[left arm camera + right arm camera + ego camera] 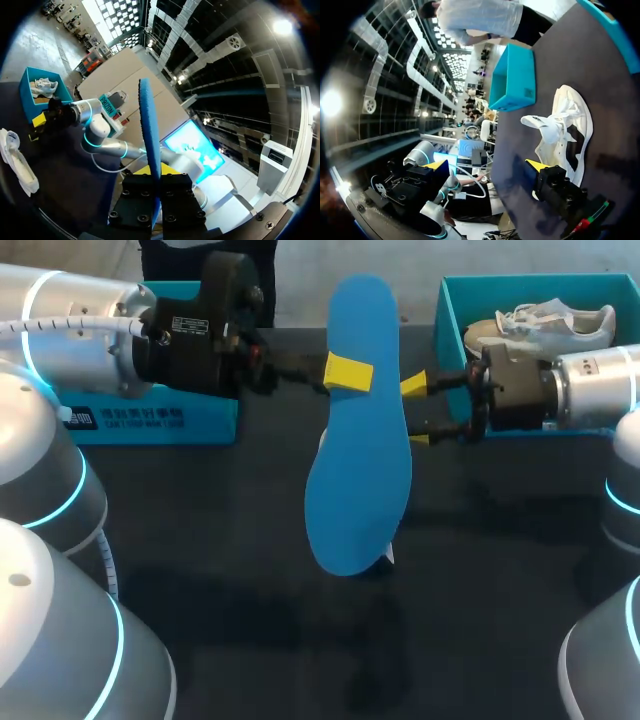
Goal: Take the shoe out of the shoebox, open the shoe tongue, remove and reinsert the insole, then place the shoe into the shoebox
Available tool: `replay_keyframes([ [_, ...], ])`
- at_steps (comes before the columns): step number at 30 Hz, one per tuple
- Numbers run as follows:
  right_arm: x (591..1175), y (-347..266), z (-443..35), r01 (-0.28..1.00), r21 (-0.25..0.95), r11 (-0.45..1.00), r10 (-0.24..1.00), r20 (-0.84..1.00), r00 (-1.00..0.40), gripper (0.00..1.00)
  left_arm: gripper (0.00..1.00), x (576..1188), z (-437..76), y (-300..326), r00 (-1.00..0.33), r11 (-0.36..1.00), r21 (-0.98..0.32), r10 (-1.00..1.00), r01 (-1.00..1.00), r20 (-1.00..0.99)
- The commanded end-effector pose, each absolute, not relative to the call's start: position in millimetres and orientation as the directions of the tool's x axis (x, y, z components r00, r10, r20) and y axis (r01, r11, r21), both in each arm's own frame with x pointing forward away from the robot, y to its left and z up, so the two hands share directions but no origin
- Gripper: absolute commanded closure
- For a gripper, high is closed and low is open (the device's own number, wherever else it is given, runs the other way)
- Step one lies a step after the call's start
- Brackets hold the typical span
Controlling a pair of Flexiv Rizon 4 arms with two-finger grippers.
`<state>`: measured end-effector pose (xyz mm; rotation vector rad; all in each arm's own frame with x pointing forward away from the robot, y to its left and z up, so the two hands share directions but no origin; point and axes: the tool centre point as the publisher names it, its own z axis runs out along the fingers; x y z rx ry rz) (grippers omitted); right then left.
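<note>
One insole (358,430) stands pinched in the left fingers (348,372); right fingers (412,387) spread. Two shoes: boxed shoe (545,325), loose shoe (570,135) on the tabletop (200,540).

— What does everything stand on?
— A flat table with a dark, matte, charcoal-black top (230,570). It fills most of the head view.
— And the light on it?
— Soft and from above. Faint, blurred shadows lie on the near middle of the top. Both wrist views show the same dark surface.
</note>
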<state>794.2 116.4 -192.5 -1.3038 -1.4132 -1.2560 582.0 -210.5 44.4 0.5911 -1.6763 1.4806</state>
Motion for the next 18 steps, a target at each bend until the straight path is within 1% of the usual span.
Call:
replay_keyframes([
  [1, 795.6, 117.3, -189.6, 0.989, 0.144, -0.042, 0.186, 0.973, -0.134, 0.00, 1.00, 581.1, 43.5, -210.7, -0.567, 0.203, -0.589, 0.160, -0.782, 0.808],
  [15, 795.6, 117.3, -189.6, 0.989, 0.144, -0.042, 0.186, 0.973, -0.134, 0.00, 1.00, 581.1, 43.5, -210.7, -0.567, 0.203, -0.589, 0.160, -0.782, 0.808],
  [16, 795.6, 117.3, -189.6, 0.989, 0.144, -0.042, 0.186, 0.973, -0.134, 0.00, 1.00, 581.7, 44.7, -210.3, -0.575, 0.236, -0.598, 0.162, -0.766, 0.802],
  [18, 795.6, 117.3, -189.6, 0.989, 0.144, -0.042, 0.186, 0.973, -0.134, 0.00, 1.00, 580.4, 42.0, -207.3, -0.643, 0.337, -0.658, 0.172, -0.673, 0.746],
])
